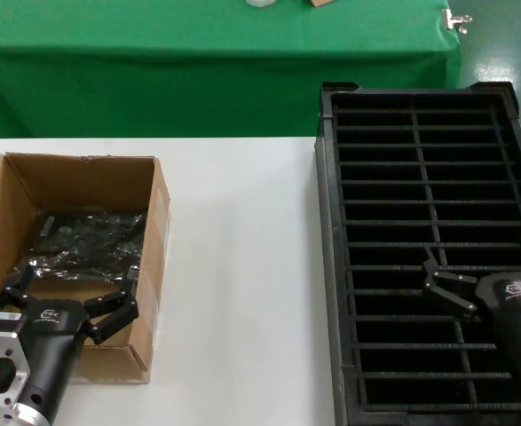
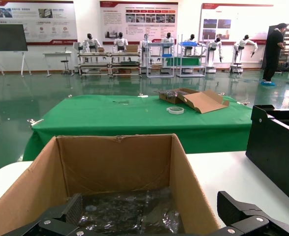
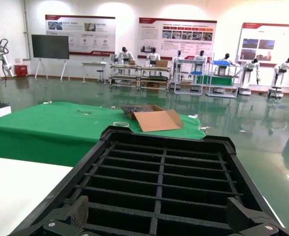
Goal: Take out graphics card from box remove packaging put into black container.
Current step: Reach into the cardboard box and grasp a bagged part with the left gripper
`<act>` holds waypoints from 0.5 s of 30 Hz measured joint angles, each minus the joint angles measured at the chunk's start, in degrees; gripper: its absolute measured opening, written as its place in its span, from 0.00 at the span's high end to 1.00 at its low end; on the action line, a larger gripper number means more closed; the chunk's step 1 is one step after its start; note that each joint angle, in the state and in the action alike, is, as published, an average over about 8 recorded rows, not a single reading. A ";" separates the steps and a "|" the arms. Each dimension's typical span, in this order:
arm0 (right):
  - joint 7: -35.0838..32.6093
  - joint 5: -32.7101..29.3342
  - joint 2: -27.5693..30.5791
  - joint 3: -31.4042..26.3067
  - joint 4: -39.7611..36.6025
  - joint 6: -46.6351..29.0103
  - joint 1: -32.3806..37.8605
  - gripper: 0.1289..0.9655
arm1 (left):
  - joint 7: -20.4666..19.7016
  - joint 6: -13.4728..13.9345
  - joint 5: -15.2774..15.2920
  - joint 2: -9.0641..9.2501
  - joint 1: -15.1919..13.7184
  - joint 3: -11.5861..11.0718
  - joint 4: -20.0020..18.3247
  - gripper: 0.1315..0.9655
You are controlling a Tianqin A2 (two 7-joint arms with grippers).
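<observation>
White tabletop (image 1: 233,266) carried the work, with a green-draped table (image 1: 153,71) behind it. At the far left stood the box (image 1: 11,204), open at the top, and on its floor lay the packaging (image 1: 87,240), crinkled and dark, covering most of the bottom. The graphics card itself could not be made out; presumably it lay inside that bag. The left gripper (image 1: 69,297) hung over the near end of the box, its fingers spread wide and holding nothing, the tips just above the near edge of the bag.

To do this step well, the gripper would likely need to go straight down between the cardboard walls without clipping the near flap, then close across the bag where the stiff board lies under it, not on loose plastic alone, which could slip or tear free.

Across the table to the right sat the black container (image 1: 331,266), its ribbed slots bare. The right gripper (image 1: 486,284) waited above the container's near right part, likewise wide open and empty.
</observation>
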 joint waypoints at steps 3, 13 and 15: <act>0.00 0.00 0.00 0.00 0.00 0.00 0.00 0.00 | 0.00 0.00 0.00 0.00 0.00 0.00 0.00 0.00; 0.00 0.00 0.00 0.00 0.00 0.00 0.00 0.00 | 0.21 0.24 0.07 -0.07 -0.19 -0.15 0.04 0.00; 0.00 0.00 0.00 0.00 0.00 0.00 0.00 0.00 | 0.63 0.60 0.30 -0.40 -0.65 -0.36 0.19 0.00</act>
